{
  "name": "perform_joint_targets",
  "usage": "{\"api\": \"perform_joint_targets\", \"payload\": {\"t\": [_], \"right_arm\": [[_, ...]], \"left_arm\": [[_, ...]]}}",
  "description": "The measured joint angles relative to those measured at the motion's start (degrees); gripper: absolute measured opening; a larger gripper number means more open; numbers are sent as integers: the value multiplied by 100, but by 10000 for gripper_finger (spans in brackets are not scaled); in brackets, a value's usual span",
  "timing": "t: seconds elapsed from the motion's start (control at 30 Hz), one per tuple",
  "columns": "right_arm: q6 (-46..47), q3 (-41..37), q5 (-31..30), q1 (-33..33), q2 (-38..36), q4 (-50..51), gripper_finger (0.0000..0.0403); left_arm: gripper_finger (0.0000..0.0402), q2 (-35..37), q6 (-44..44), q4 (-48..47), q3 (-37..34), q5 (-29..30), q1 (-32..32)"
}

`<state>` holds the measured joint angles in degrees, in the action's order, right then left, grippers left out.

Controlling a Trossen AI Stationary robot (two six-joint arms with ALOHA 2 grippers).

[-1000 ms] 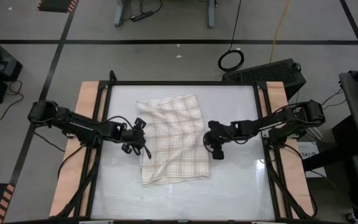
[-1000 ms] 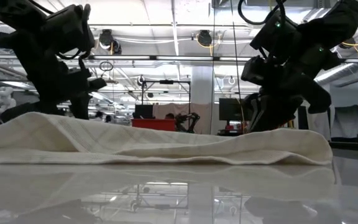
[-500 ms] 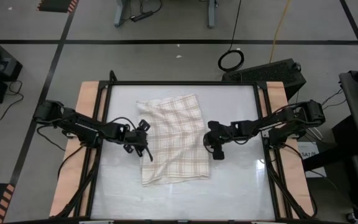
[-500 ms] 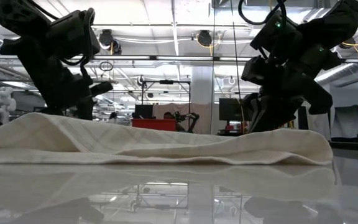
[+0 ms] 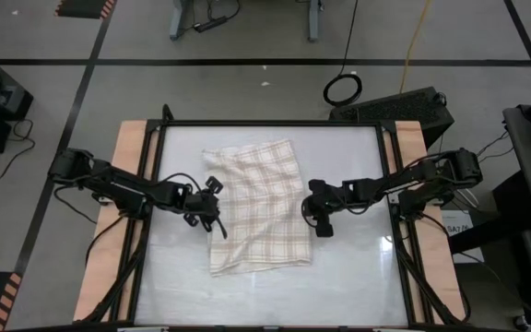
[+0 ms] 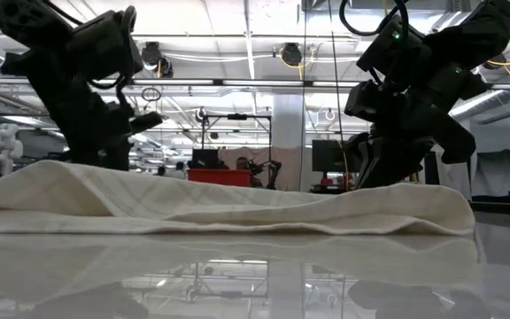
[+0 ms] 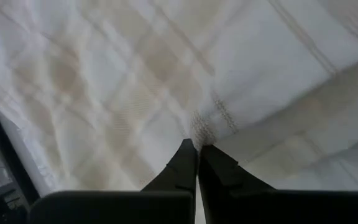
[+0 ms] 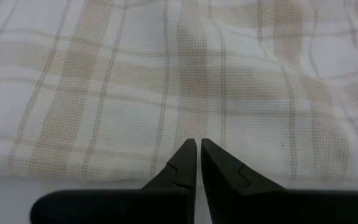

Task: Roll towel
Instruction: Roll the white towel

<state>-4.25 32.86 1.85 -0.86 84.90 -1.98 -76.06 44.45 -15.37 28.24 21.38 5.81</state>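
Both arms are matte black, built of slim segments joined by chunkier rounded joints, with thin black cables looping along them. The left gripper (image 5: pixel 212 208) and right gripper (image 5: pixel 315 215) end in two narrow, tapering dark fingers (image 7: pixel 180 170) with stepped inner edges; small green lights glow on one arm's housing

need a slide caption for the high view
Both grippers, left and right, are shut near opposite side edges of the plaid towel on the table.
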Motion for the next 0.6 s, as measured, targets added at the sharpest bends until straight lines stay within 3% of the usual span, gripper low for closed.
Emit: {"api": "perform_joint_targets", "payload": {"t": [0.3,0.6], "right_arm": [[13,4,-31,0,0,-8,15],[164,7,-571,11,0,-65,16]], "left_arm": [[8,450,-62,-1117,524,123,263],[9,765,-367,-1751,696,123,620]]}}
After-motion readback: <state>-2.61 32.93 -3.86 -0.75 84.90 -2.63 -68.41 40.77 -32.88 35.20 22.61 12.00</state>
